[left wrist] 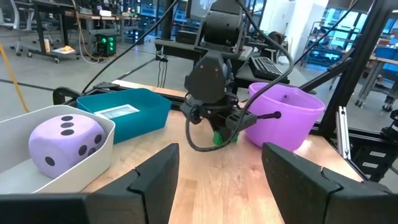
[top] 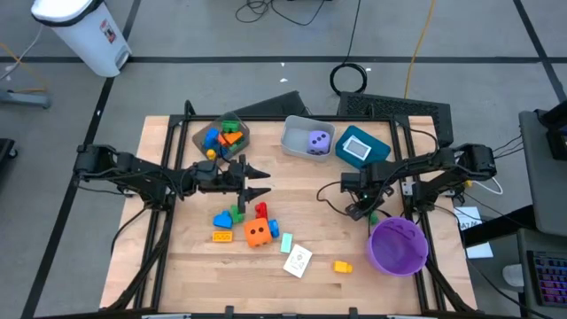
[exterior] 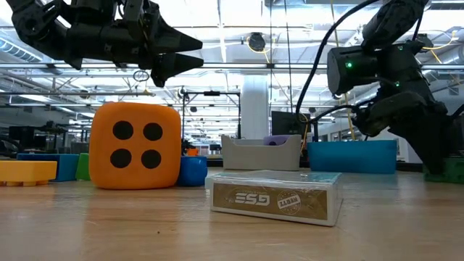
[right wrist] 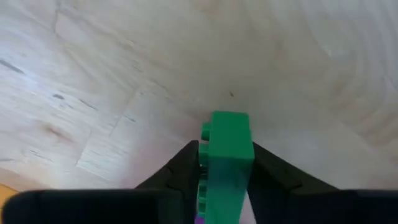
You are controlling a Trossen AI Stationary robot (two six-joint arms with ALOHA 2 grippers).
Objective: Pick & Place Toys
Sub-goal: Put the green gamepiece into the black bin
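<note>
Toy sorting, part done: right pincer [right wrist: 225, 163] pinching a green block [right wrist: 227, 149] near table's right edge, beside purple bowl [top: 396, 248].
Purple die [top: 318, 142] w/ blocks already binned at far edge; orange die [top: 258, 233], cards [top: 297, 260], loose blocks left mid-table; left pincer [top: 260, 181] spread, empty.

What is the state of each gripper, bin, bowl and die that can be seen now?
Right gripper: shut on the green block, beside the purple bowl.
Left gripper: open, empty, above the table.
Purple die: in the grey bin.
Orange die: on the table, four dots facing the low camera.
Brown bin: holds several blocks.
Teal bin: holds a card.
</note>
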